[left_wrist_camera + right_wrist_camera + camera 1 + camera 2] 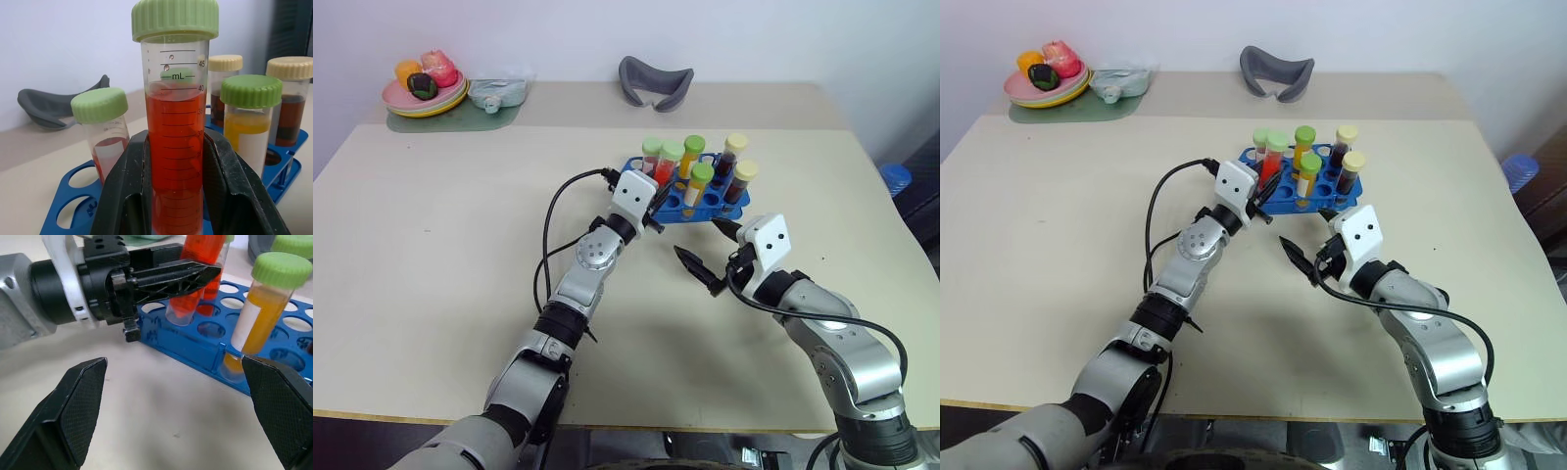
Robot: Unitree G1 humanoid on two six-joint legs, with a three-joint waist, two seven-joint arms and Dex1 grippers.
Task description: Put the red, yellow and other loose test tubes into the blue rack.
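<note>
From the head camera, the left gripper point(653, 208) sits at the near edge of the blue plastic rack point(732, 208) (past the table's centre, toward one o'clock), while the right gripper point(710, 255) hangs wide open at the rack's six o'clock. Its own wrist view shows the black fingers point(124, 196) clamped on a clear green-capped tube of red liquid point(175, 147). The right wrist view puts that tube's tip just above a rack hole.

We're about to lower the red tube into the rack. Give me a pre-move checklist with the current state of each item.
1. Grip: left end effector shut on the red tube, one finger on each side. Ok.
2. Cap: the green cap sits on the tube. Ok.
3. Tube bottom over a free hole of the blue rack: its tip hangs at the rack's near edge, exact hole unclear. Cannot tell.
4. Free holes remain in the rack. Ok.
5. Right end effector open, holding nothing, on the near side of the rack. Ok.
6. Neighbouring yellow tube seated, apart from the red one. Ok.
</note>
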